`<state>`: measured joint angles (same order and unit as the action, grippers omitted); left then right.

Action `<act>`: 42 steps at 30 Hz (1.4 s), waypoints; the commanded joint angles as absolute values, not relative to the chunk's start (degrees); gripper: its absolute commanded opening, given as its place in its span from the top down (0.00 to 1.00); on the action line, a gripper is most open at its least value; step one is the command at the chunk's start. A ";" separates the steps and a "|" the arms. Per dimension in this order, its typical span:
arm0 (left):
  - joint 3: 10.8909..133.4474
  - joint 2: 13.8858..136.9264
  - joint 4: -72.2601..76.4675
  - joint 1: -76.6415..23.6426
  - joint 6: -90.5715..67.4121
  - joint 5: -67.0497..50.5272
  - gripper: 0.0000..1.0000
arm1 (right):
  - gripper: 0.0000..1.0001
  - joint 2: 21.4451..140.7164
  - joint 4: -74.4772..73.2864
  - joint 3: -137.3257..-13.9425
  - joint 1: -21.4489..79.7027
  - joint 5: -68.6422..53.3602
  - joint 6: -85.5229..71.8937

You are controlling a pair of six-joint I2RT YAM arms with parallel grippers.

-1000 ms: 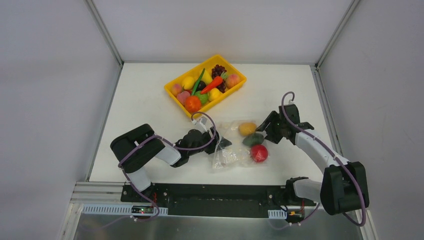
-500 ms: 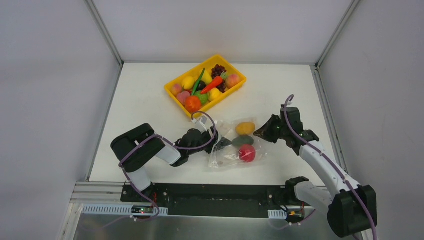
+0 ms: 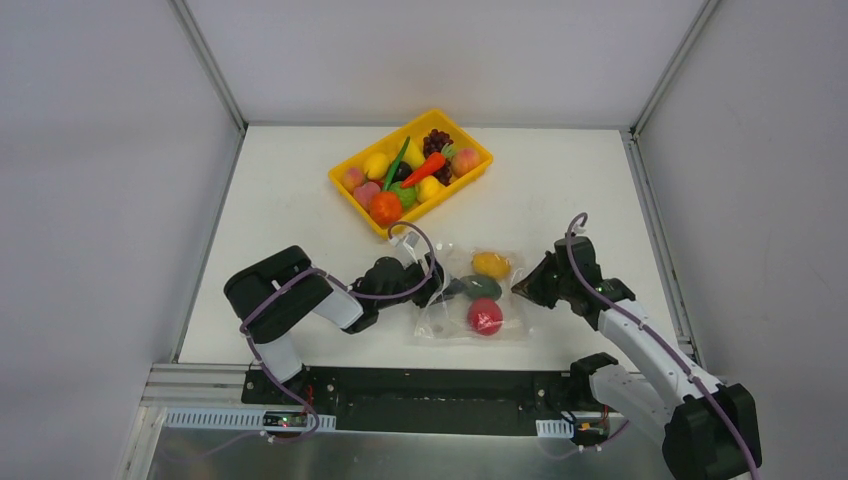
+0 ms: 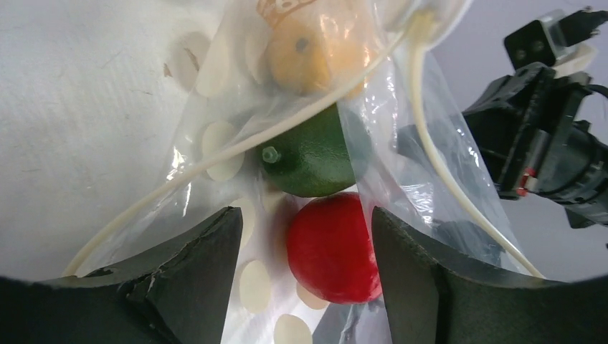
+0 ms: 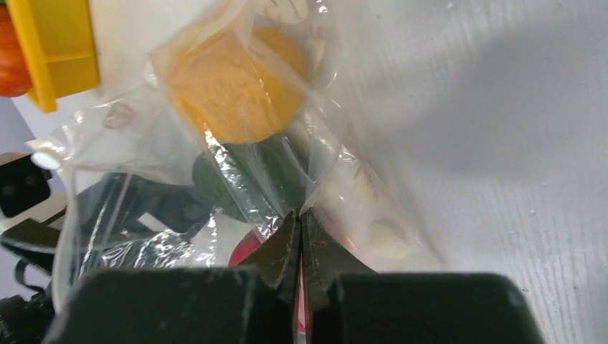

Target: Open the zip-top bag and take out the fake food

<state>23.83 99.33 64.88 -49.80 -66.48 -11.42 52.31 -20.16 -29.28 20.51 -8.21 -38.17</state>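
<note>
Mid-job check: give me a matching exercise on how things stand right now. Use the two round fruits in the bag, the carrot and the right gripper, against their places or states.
Things:
1. yellow-orange fruit
2. red ball
3. carrot
4. right gripper

Places or states:
A. lying in the yellow tray
B. inside the zip-top bag, at its near end in the top view
C. shut on a fold of the bag's plastic
D. inside the bag, at its far end in the top view

Pairs: 1-D, 2-B, 3-A, 4-C
</note>
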 commanded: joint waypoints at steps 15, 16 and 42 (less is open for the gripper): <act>28.05 99.15 62.17 -52.10 -66.91 -9.96 0.31 | 1.00 51.95 -12.66 -22.87 23.63 -6.91 -44.19; 28.32 99.36 62.14 -52.05 -67.26 -8.94 0.32 | 1.00 52.07 -12.66 -22.85 23.94 -6.88 -44.26; 39.04 103.84 42.98 -53.27 -65.82 -3.74 0.39 | 1.00 60.88 -8.64 -24.60 33.58 -4.22 -45.17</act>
